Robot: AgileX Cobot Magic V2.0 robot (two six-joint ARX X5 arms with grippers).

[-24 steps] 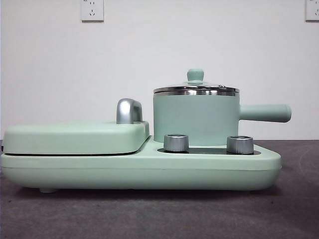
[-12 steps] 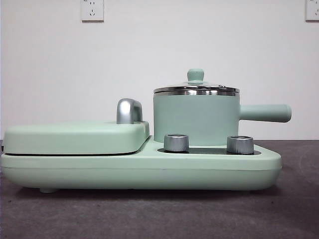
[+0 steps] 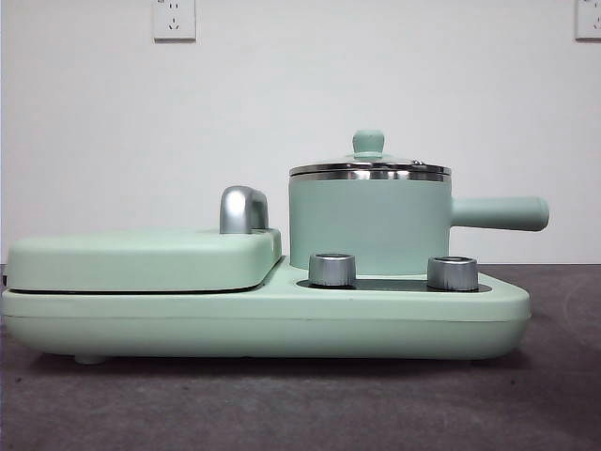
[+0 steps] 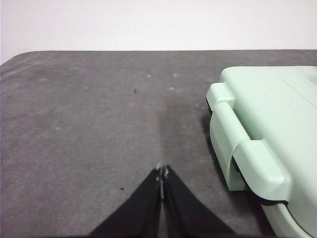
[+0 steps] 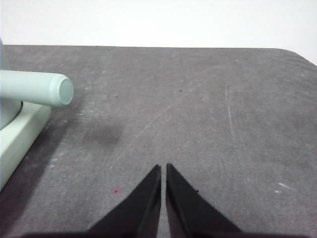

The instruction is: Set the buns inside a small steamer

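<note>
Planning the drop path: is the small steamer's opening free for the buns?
No. The glass lid sits closed on the small steamer. No buns show in any view. Both claws, left claw and right claw, wait shut, off to the sides.

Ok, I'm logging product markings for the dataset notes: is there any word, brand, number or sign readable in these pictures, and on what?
None can be read.
Cooker base, steamer pot and griddle lid: plain mint green, no print visible.
Two steel knobs: no markings visible.
Wall sockets: only slots, no lettering legible.
Left gripper and right gripper: black, no labels.
</note>
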